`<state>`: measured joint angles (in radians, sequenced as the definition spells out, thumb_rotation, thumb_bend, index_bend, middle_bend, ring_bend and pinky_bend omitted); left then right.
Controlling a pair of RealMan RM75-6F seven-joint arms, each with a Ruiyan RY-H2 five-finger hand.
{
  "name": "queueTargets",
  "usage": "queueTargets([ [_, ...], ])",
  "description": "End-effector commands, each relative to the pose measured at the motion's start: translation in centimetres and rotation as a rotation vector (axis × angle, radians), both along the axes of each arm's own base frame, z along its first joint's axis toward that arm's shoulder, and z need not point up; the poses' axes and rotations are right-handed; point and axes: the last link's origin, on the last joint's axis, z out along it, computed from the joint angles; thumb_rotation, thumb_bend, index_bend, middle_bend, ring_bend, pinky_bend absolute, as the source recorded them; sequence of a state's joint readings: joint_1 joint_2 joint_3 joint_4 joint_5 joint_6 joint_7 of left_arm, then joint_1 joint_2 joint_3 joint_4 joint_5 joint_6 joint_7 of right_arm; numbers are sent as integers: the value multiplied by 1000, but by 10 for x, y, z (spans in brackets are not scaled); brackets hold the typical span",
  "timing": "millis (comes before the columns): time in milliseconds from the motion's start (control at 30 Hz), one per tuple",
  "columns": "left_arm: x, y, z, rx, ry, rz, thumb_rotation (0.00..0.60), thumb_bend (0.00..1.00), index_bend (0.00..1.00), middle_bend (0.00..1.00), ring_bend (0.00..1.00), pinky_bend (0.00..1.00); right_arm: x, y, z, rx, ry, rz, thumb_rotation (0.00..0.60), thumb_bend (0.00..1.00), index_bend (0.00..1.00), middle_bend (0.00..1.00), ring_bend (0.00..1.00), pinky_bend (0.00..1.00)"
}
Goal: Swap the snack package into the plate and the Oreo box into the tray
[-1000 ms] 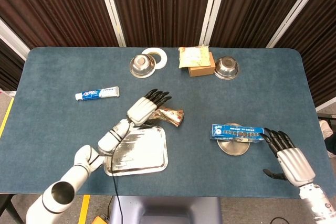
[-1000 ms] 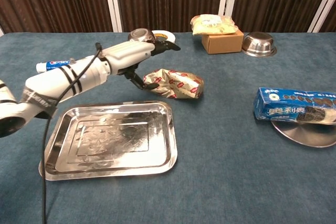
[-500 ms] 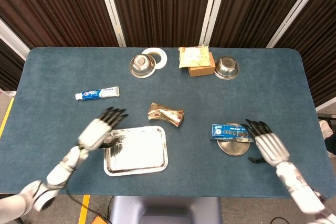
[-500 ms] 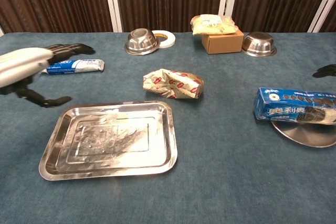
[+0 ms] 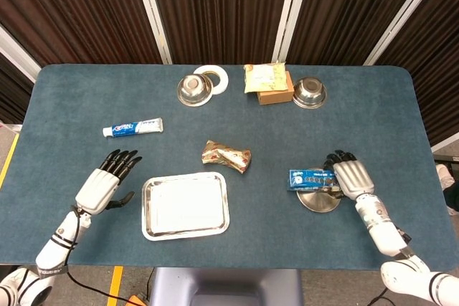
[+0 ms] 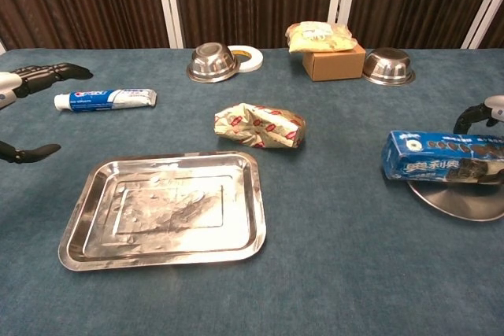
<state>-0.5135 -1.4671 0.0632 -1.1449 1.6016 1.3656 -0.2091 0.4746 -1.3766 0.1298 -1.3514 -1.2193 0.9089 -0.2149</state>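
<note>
Your right hand (image 5: 349,175) nearer Oreo box (image 5: 313,179): fingers draped over its right end, grasp unconfirmed. Box long axis left-right across plate (image 5: 320,202). Left hand (image 5: 100,188) spread, empty.

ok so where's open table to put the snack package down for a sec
The tray is empty. Bare cloth lies between the snack package and the Oreo box, and along the near edge between tray and plate. The back edge is crowded: two bowls, tape roll, cardboard box.
</note>
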Motion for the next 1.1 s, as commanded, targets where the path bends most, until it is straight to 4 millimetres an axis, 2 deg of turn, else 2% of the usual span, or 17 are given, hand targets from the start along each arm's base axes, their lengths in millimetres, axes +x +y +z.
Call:
queueTargets([
  [33,-1,-1,1,0,-1,4,600,353,0,0,0,33,0,-2,-2,-8,12,7,600,292,713,463,397,467],
  [133,-1,-3,2,3,-1,3,600,354,0,0,0,33,5,0,1,-40,-4,35,600,328,796,525,488,527],
  [367,-1,-16,8,36,-4,-14,600,354,0,0,0,33,42,30,18,-33,-78,180,600,366,847,563,514,527],
  [567,0,-23,12,56,-8,-22,600,353,0,0,0,33,77,68,4,137,-149,288,600,369,867,580,522,527],
  [700,0,-25,15,66,-5,-11,600,353,0,0,0,32,89,87,-8,221,-184,330,600,370,873,586,526,528],
  [833,-1,-25,17,70,-5,-3,600,353,0,0,0,33,91,90,-22,273,-205,320,600,370,874,588,532,531],
  [1000,-4,-24,15,65,0,7,600,351,0,0,0,33,95,83,-44,299,-241,304,600,370,866,589,532,528],
  [1067,-5,-23,15,65,2,11,600,351,0,0,0,33,95,78,-53,294,-251,298,600,370,781,578,513,500],
  [1100,-6,-23,16,66,4,14,600,351,0,0,0,33,95,75,-58,301,-253,291,600,370,669,530,465,459],
])
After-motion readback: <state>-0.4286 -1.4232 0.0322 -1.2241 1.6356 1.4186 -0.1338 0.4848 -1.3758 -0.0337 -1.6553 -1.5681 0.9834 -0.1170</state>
